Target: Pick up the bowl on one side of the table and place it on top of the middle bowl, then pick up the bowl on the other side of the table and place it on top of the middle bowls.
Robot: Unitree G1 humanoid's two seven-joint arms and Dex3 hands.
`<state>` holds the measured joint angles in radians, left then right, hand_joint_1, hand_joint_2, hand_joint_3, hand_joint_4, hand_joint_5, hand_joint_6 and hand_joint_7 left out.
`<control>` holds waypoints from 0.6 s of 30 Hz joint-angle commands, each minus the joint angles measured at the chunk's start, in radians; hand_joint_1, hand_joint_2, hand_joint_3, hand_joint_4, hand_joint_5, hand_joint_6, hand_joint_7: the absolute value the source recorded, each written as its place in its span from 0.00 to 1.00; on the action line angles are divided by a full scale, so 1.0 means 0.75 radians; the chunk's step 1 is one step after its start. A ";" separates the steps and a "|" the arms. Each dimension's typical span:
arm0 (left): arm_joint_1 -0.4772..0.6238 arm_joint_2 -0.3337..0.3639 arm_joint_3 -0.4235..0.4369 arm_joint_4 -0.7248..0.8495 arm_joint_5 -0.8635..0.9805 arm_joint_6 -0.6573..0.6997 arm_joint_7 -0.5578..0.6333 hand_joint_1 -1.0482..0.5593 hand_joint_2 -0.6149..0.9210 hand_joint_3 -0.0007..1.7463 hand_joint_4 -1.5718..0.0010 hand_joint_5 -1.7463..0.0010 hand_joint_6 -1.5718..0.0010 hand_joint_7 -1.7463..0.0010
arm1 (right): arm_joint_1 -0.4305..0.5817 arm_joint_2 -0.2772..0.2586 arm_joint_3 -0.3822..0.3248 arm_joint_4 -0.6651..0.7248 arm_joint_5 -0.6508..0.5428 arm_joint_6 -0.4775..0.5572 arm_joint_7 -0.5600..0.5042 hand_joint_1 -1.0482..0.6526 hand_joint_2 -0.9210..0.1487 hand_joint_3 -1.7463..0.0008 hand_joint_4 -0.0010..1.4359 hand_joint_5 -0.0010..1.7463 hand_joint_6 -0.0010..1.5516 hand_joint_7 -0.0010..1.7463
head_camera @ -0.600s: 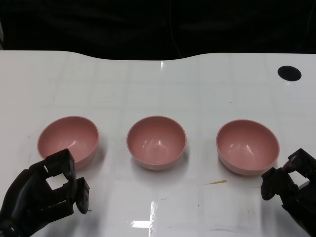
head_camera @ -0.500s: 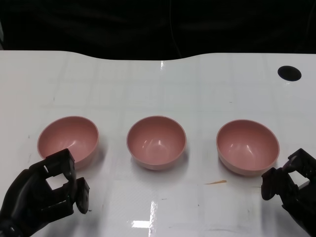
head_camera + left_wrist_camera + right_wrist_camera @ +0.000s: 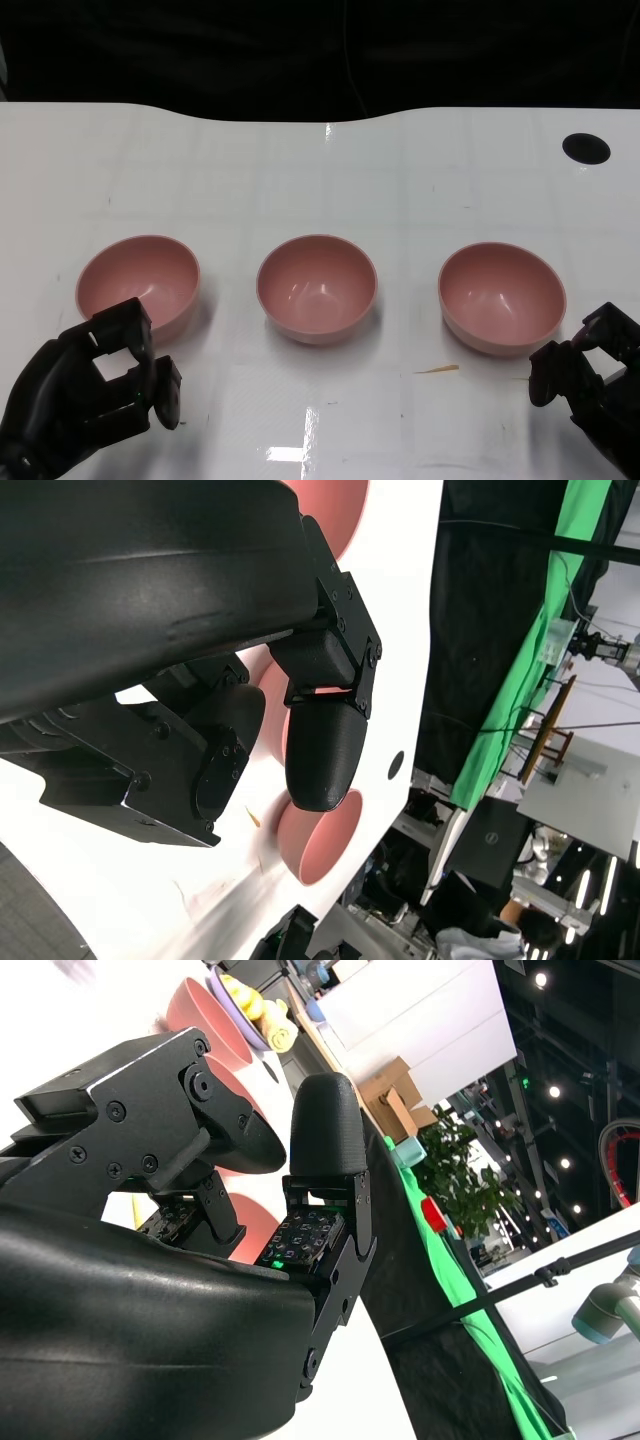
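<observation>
I see three pink bowls in a row across the middle of the white tabletop (image 3: 320, 180), none stacked: the left bowl (image 3: 138, 282), the middle bowl (image 3: 317, 287) and the right bowl (image 3: 502, 296). My left hand (image 3: 90, 400) sits at the near left corner, just in front of the left bowl, fingers curled inward around nothing. My right hand (image 3: 590, 385) sits at the near right corner beside the right bowl, fingers also bent in, holding nothing. A black round hole (image 3: 586, 148) marks the far right corner.

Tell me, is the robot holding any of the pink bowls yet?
No. The left hand and right hand hold nothing; both sit on the near side of the three pink bowls, fingers curled.
</observation>
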<state>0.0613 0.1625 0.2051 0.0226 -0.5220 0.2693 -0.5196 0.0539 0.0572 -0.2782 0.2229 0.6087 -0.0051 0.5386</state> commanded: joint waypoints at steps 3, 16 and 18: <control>0.057 -0.069 -0.057 0.038 0.493 -0.603 0.322 0.83 0.79 0.74 0.55 0.03 0.60 0.10 | -0.006 -0.007 -0.010 0.001 -0.004 -0.013 -0.013 0.59 0.34 0.36 0.63 0.95 0.61 0.70; 0.087 0.026 -0.140 0.067 1.756 -1.083 1.309 0.33 0.94 0.01 0.79 0.52 0.56 0.87 | -0.009 -0.006 -0.011 0.000 -0.002 -0.009 -0.023 0.59 0.34 0.36 0.64 0.95 0.61 0.69; 0.103 0.060 -0.165 -0.042 1.926 -0.924 1.285 0.22 0.94 0.00 0.78 0.62 0.56 0.94 | -0.009 -0.003 -0.010 0.003 -0.007 -0.021 -0.022 0.59 0.33 0.37 0.64 0.95 0.61 0.69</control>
<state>0.1276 0.1802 0.0902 0.0368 0.8622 -0.4792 0.4335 0.0523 0.0585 -0.2780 0.2247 0.6060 -0.0076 0.5276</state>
